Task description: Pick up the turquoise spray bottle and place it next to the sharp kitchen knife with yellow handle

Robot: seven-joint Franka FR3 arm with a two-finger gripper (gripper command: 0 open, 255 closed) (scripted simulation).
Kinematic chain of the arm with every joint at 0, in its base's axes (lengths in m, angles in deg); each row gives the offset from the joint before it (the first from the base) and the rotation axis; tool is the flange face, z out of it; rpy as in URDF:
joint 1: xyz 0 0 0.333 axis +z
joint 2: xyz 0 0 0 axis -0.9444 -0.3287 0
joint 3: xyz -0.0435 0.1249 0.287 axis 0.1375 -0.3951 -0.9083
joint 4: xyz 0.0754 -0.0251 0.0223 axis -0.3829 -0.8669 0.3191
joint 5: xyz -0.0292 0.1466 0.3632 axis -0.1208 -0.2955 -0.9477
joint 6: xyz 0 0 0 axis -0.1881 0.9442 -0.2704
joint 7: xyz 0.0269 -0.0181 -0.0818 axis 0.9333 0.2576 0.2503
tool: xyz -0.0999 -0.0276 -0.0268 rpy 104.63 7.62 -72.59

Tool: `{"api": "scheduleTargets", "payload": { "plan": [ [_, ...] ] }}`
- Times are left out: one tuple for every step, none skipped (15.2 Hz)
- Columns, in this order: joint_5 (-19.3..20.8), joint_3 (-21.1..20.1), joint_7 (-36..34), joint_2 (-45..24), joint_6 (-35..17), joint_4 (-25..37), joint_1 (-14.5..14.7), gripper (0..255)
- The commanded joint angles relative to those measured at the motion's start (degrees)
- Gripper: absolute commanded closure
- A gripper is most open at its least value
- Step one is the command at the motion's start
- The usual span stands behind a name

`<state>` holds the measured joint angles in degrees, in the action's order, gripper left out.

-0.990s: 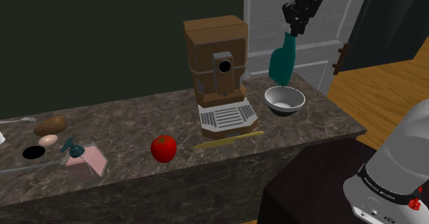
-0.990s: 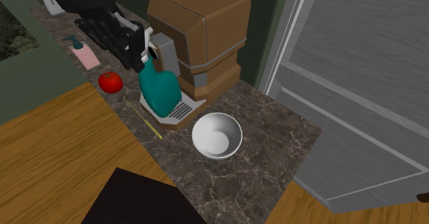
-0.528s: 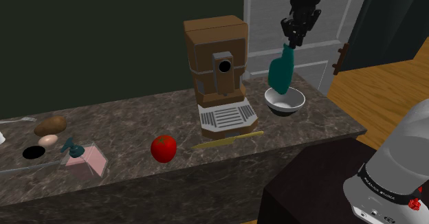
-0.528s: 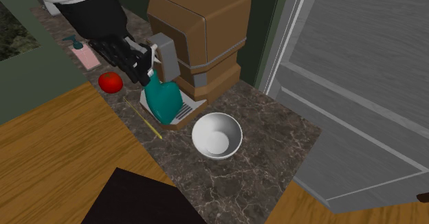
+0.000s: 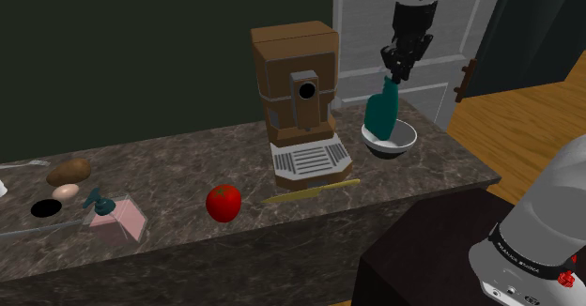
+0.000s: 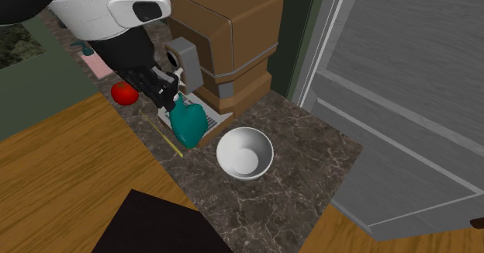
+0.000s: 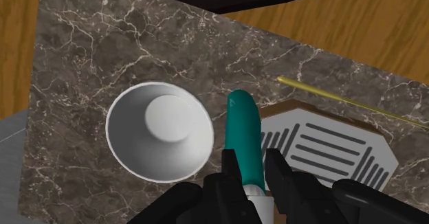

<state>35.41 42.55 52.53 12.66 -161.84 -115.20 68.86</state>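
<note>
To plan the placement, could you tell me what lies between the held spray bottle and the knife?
The coffee machine's grey slotted tray, seen in the wrist view between the spray bottle and the knife.

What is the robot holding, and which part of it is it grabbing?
The tool holds the turquoise spray bottle. Its fingers clasp the bottle's neck, just by the white top, and the body hangs below.
</note>
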Motion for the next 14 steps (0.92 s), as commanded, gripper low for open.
{"api": "scheduleTargets", "payload": {
  "plan": [
    [-0.04,-0.04,-0.11,0.22,-1.47,-1.65,0.05,255],
    [-0.06,-0.06,-0.17,0.33,-2.21,-2.49,0.07,255],
    [-0.08,-0.09,-0.22,0.42,-2.95,-3.32,0.09,255],
    [-0.10,-0.12,-0.28,0.50,-3.69,-4.15,0.12,255],
    [-0.12,-0.14,-0.34,0.56,-4.43,-4.96,0.14,255],
    [-0.14,-0.17,-0.40,0.62,-5.18,-5.77,0.16,255],
    [-0.15,-0.21,-0.46,0.66,-5.94,-6.56,0.18,255],
    [-0.17,-0.24,-0.52,0.69,-6.69,-7.35,0.20,255],
    [-0.18,-0.27,-0.59,0.70,-7.45,-8.13,0.22,255],
    [-0.20,-0.31,-0.65,0.70,-8.22,-8.90,0.24,255],
    [-0.21,-0.34,-0.72,0.69,-8.99,-9.66,0.26,255],
    [-0.22,-0.38,-0.78,0.67,-9.76,-10.41,0.27,255],
    [-0.24,-0.42,-0.85,0.63,-10.54,-11.16,0.29,255],
    [-0.25,-0.46,-0.92,0.57,-11.33,-11.89,0.30,255]
  ]
}}
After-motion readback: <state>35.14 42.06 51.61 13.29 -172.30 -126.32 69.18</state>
